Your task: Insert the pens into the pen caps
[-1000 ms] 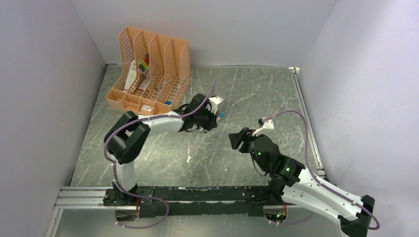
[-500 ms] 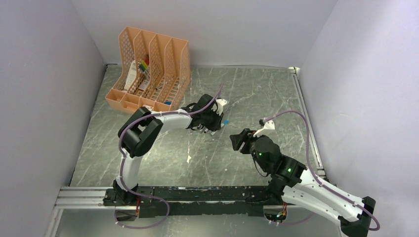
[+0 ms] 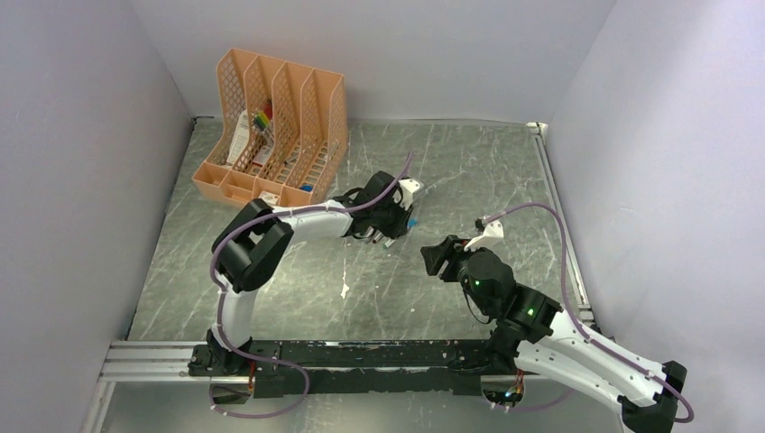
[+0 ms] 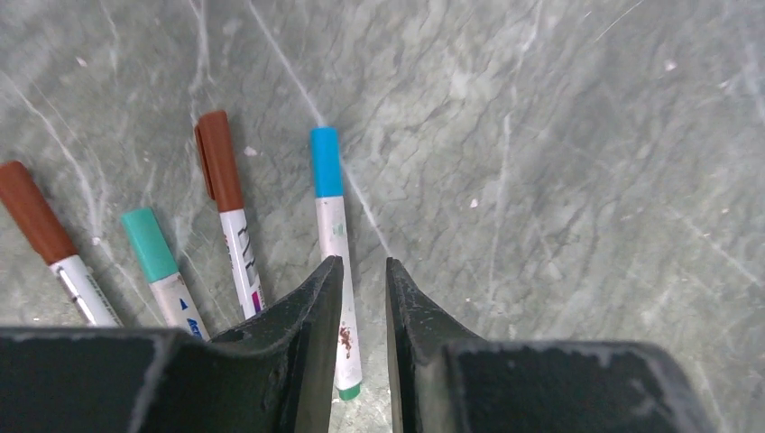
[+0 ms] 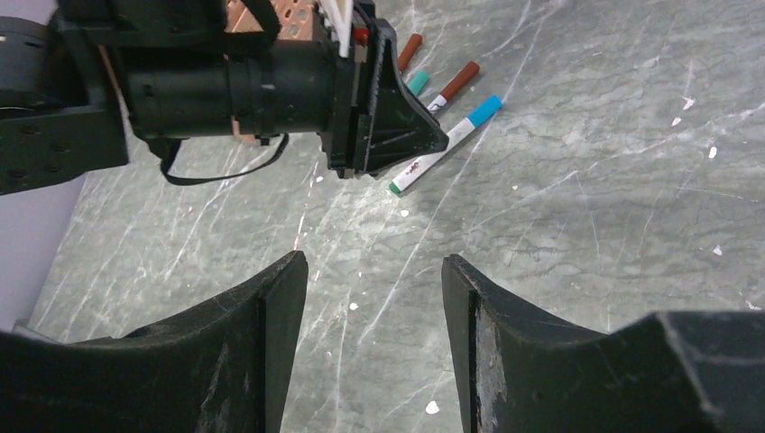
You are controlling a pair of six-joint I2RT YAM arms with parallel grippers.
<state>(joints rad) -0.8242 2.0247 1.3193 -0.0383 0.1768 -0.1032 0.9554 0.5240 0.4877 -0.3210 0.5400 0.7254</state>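
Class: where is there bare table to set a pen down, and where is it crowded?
Bare: far-right table, between the left pincer and the right rail; also near-left, between left arm and wall. Crowded: the capped pens under the left pincer, and by the orange rack.

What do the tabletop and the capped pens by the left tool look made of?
Tabletop: stone-look slab or printed laminate, cannot tell which; grey-green with white veins, slight sheen, scuffed. Pens: likely plastic; smooth white barrels with print, matte blue, teal and brown caps.
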